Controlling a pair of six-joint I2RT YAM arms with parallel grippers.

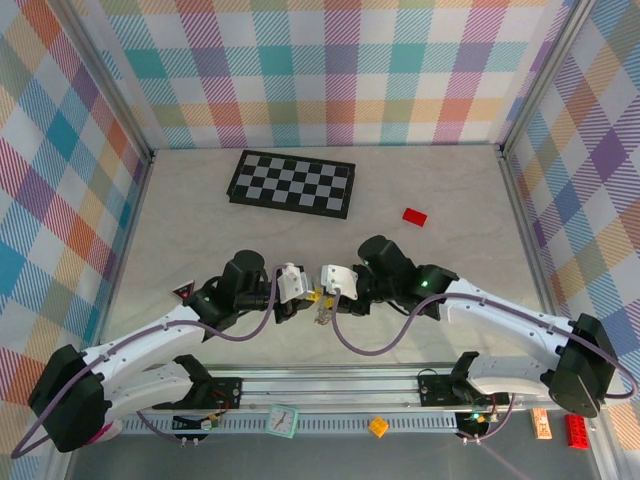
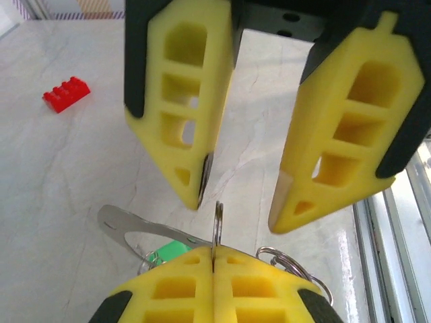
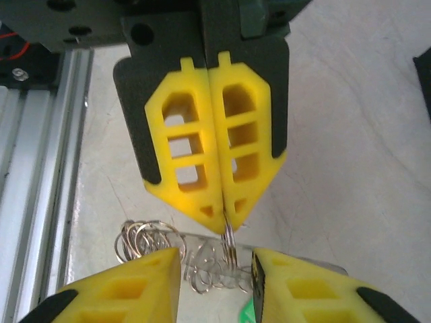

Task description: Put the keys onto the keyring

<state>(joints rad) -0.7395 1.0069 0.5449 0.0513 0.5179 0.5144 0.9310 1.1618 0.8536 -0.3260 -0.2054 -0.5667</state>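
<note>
**Keyring pinched on the left, right jaws parted around it**

Our left gripper [image 2: 213, 264] is clamped tight on the keyring [image 2: 218, 225], holding it upright and edge-on well above the table [image 2: 74, 182]. The green key [image 2: 172, 251] lies at the ring's eight o'clock, though we cannot tell if it is threaded. At twelve o'clock our right gripper [image 2: 239, 214] stands parted, one finger either side of the ring, gripping nothing we can make out. We judge it best to hold the left pinch steady and bring the right in slowly to catch a key. We find no brand or writing to read.
</note>
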